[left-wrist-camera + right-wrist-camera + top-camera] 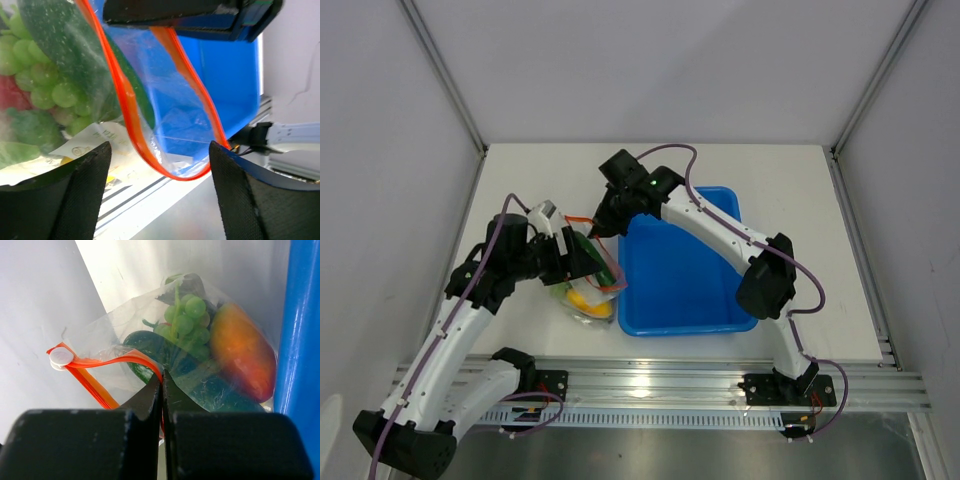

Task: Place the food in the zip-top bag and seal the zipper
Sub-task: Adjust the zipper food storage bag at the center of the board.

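Observation:
The clear zip-top bag (588,298) lies left of the blue tub and holds green grapes (187,315), an orange-yellow fruit (242,360) and a long green vegetable (200,387). Its mouth is lifted. My right gripper (601,229) is shut on the red-orange zipper (125,357) at the mouth's edge, with the strip pinched between the closed tips (162,382). A white slider (61,357) sits at the strip's far end. My left gripper (159,150) is open. The zipper loop (125,100) hangs between its fingers (80,190) without touching them. The grapes also show in the left wrist view (40,75).
The blue tub (660,310) stands right of the bag, close against it, and shows no contents. A paper label (95,140) shows through the bag. The metal rail (650,385) runs along the table's near edge.

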`<action>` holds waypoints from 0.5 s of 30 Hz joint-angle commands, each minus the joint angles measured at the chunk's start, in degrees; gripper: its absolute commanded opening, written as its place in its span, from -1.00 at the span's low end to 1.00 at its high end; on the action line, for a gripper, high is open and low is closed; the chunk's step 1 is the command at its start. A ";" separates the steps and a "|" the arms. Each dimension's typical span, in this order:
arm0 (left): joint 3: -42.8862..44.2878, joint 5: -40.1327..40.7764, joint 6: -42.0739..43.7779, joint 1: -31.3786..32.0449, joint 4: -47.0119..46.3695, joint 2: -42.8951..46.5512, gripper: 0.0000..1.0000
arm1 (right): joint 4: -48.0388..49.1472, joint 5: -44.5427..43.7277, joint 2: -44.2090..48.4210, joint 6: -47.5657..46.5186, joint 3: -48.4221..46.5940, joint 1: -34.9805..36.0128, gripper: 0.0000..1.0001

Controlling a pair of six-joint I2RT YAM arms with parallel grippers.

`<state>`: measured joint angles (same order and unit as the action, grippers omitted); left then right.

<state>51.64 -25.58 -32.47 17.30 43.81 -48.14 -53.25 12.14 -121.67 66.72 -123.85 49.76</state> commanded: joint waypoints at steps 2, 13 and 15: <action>1.53 -0.43 -5.94 0.54 -3.83 -0.19 0.75 | -0.62 -3.53 2.75 1.66 -1.22 0.51 -1.00; 6.11 4.05 -12.88 7.04 -5.66 -6.97 0.99 | -2.56 -7.74 2.93 2.36 -1.74 1.39 -1.00; 6.81 5.98 -13.67 7.66 -5.84 -7.40 0.99 | -3.08 -8.45 2.93 2.45 -2.09 1.48 -1.00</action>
<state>55.35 -22.26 -43.18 23.77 40.23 -55.24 -55.09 6.59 -121.67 67.64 -123.87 50.70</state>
